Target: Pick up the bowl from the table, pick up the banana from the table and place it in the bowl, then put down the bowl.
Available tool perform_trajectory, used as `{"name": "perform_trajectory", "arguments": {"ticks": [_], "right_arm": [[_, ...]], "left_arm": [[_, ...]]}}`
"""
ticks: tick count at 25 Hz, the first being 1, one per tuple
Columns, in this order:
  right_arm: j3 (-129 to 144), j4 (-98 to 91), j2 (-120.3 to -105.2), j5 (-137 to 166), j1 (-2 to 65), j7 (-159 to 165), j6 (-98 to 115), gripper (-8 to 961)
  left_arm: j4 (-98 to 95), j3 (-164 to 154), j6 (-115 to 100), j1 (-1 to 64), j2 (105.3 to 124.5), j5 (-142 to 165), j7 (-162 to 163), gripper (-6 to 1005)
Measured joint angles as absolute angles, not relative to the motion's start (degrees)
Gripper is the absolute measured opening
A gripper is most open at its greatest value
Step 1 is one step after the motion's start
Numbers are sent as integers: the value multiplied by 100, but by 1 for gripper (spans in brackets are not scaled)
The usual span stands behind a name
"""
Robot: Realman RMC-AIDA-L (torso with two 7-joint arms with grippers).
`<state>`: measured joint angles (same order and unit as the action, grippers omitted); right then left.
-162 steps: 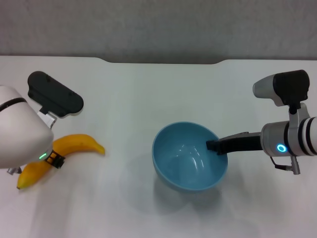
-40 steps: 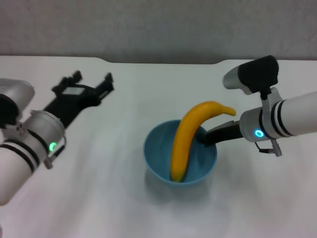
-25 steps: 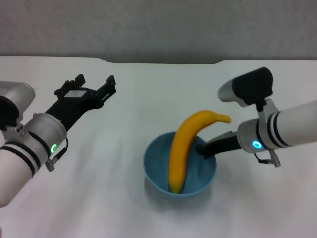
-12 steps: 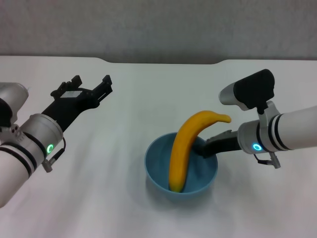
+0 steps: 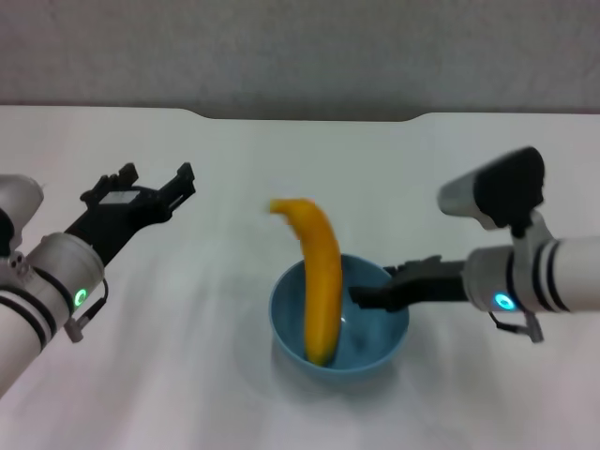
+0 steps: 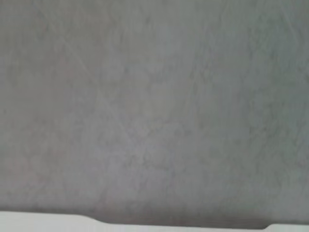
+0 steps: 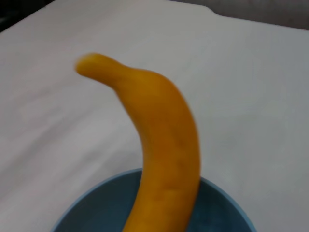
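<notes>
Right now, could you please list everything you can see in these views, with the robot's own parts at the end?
bowl: one, light blue, on the table right of centre.
banana: one, yellow-orange, standing in the bowl with its lower end on the bottom and its stem end sticking out above the far-left rim.
table: one, white, with a shallow notch in its far edge.
wall: grey, behind the table.
left tool: one, black, open and empty, above the table's left side.
right tool: one, black, at the bowl's right rim; its fingers reach over the rim.
</notes>
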<state>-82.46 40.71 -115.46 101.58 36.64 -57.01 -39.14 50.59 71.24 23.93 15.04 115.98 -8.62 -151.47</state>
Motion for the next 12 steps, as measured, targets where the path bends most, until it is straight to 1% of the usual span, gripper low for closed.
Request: {"name": "perform_trajectory", "arguments": {"ticks": [3,8,12], "right_arm": [[-8268,4617,-11529,10218,3145,-5714,-3946,683],[-8375,5525,-11517,10751,2417,-5744,-3720,776],[-8385,5910,-11520,10821,2027,-5932,-3440,851]], "left_arm": [[5009,7143,2396,1456,11616,-812,-15157,877],[4871,7226,2407,1456,11605,-805,-15145,877],[4568,7315,2696,1496,11606,-805,-15105,877]]}}
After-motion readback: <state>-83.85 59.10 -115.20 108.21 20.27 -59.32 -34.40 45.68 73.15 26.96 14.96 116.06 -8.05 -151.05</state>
